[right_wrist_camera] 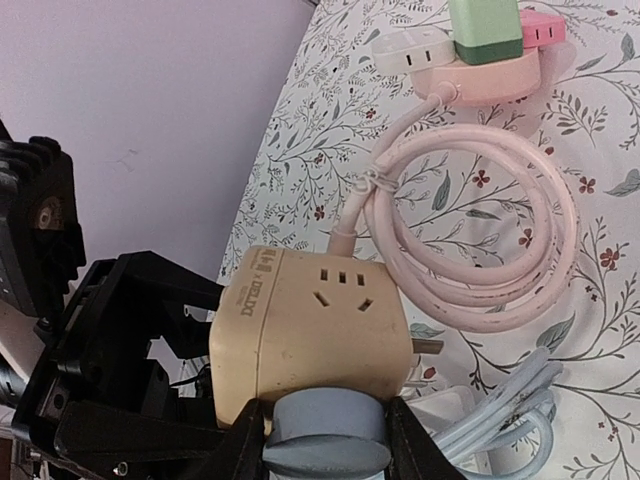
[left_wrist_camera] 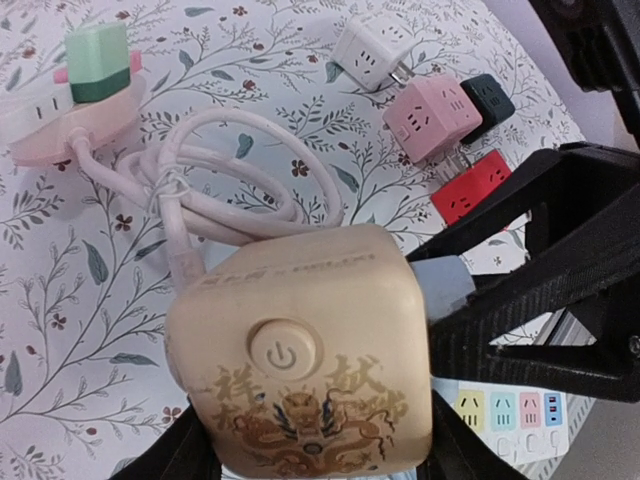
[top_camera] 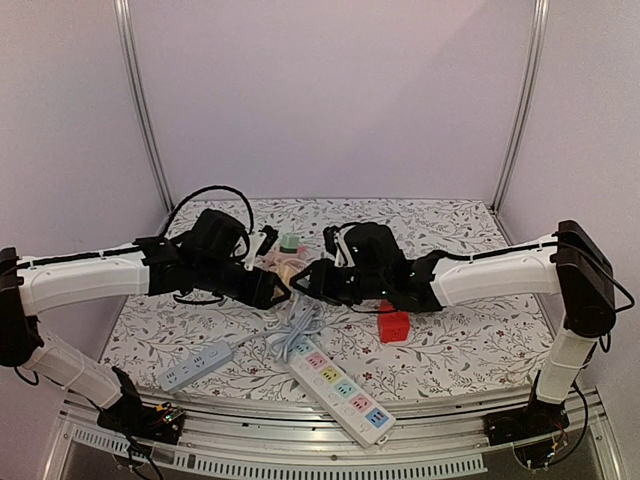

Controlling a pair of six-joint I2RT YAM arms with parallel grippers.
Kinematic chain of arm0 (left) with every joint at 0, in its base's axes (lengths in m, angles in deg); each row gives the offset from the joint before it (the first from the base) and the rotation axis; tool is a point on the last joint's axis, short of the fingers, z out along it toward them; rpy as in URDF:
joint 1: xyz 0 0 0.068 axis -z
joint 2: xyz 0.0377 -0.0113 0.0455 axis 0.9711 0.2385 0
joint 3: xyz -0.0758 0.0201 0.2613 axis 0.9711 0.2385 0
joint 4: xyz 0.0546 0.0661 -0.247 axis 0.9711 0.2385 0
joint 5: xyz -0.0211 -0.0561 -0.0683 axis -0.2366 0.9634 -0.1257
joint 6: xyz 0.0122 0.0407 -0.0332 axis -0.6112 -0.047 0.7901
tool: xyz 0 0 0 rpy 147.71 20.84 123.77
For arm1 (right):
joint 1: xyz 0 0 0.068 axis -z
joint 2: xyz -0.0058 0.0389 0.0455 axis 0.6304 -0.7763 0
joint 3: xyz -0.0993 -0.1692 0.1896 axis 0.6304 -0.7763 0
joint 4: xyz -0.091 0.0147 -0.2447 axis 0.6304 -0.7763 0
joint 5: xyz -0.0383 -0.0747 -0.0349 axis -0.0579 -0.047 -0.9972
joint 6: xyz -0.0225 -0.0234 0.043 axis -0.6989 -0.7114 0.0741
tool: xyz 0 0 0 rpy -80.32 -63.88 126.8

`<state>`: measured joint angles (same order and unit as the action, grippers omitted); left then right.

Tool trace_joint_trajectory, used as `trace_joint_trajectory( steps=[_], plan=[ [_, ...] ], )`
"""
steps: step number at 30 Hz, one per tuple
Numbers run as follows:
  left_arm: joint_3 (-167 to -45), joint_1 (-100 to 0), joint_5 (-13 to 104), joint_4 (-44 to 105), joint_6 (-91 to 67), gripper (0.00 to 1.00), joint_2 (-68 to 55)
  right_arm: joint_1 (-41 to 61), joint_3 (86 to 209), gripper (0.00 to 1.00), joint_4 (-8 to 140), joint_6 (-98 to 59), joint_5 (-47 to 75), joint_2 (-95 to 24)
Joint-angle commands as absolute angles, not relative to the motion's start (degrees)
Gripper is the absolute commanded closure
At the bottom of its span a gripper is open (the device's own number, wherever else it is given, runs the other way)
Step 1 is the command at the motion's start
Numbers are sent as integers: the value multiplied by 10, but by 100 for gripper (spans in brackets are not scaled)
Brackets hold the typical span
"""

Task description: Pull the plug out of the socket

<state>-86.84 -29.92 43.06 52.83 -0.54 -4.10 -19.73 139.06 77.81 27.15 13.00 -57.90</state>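
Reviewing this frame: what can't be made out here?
- Top external view: the left gripper and right gripper crowd together and hide the beige cube socket and grey plug.
- Right wrist view: the plug's pins are inside the cube, so how far it is seated is unclear. The bottom edge cuts off the plug.
- Left wrist view: the bottom edge and the cube cut off the left gripper's fingers.

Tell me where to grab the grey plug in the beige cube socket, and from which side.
Pinch the grey plug across its rounded body, the only part proud of the beige cube socket. Come square to the face it sits in, jaws either side, so the pull runs straight out.
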Motion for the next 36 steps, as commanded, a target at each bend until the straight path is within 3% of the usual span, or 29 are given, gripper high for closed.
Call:
trace_joint_trajectory(
  steps=[1,16,36],
  plan=[
    [-914,-298,498,443,-35,82,-54,-196,1382,100,792,208,139,-557],
    [-922,-297,419,478,-16,83,-22,-209,1351,100,789,351,28,-546],
    [-1001,-272,300,599,-108,85,29,-222,1379,100,745,359,0,-551]
  ],
)
